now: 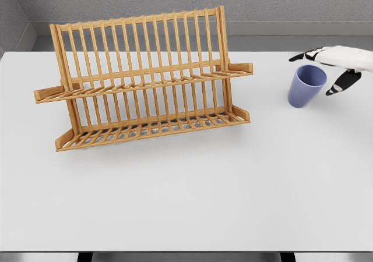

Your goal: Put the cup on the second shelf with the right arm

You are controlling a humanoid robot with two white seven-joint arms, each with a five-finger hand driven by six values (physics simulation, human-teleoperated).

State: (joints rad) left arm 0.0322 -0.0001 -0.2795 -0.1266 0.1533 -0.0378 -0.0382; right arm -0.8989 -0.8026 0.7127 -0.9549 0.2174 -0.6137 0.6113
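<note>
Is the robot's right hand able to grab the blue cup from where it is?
Probably yes. The right hand hovers right beside the blue cup with fingers spread, and nothing stands between them.

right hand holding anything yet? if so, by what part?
Nothing held yet. The right hand is open beside the cup, fingers spread just past its rim. The cup stands upright on the table, right of the rack.

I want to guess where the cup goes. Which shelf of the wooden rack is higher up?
The upper shelf of the wooden rack, running across its middle with ends sticking out. The lower shelf sits on the table.
</note>
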